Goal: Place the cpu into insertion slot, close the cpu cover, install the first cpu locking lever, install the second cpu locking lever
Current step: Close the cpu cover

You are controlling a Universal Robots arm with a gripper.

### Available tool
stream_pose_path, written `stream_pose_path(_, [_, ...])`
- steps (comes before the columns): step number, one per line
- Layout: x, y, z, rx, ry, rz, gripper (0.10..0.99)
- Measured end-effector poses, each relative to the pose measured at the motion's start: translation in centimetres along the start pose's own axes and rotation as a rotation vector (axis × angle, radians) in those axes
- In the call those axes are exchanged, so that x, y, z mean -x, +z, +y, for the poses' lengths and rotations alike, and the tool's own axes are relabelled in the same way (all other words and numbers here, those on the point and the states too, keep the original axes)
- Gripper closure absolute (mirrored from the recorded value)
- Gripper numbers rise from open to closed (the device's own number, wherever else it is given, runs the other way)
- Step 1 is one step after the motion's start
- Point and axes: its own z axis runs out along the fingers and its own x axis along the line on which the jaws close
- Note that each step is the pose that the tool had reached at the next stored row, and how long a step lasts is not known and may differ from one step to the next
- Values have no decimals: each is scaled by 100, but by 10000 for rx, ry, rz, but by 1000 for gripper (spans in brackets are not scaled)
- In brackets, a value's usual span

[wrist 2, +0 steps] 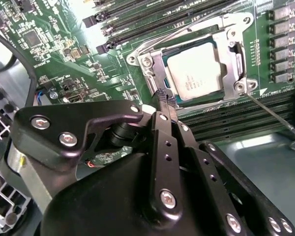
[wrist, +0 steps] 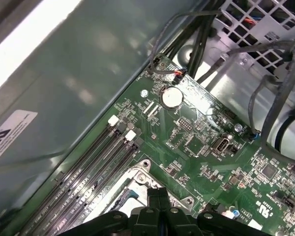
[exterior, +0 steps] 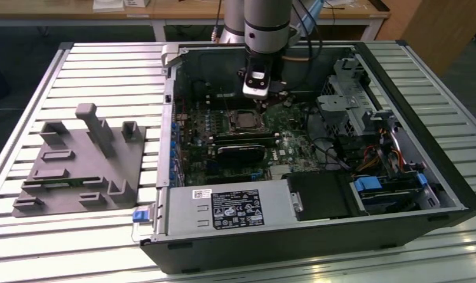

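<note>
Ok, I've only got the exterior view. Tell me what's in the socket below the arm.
Observer: In the second wrist view the cpu sits there, silver top up.
Operator: Report the cover.
Observer: The cpu cover lies flat around the chip, framing it.
Operator: Now the end effector.
Observer: The end effector has its fingertips together, right by the cover's edge; contact I can't tell.

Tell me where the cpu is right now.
In the second wrist view, the cpu lies on the green board, framed by the silvery cover, just past the pincer.
</note>
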Motion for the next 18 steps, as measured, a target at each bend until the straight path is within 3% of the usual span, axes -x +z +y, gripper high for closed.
stream_pose_path(6, [-1,-1,-1,-21,-106,-7,980])
stream_pose_path(9, [-2,1,0,-174,-104,69,980])
stream_pose_path(11, [-2,6,1,-380,-103,148,980])
stream_pose_path(13, [-1,9,1,-562,-109,163,980])
stream_pose_path(18, [-1,10,1,-584,-121,144,980])
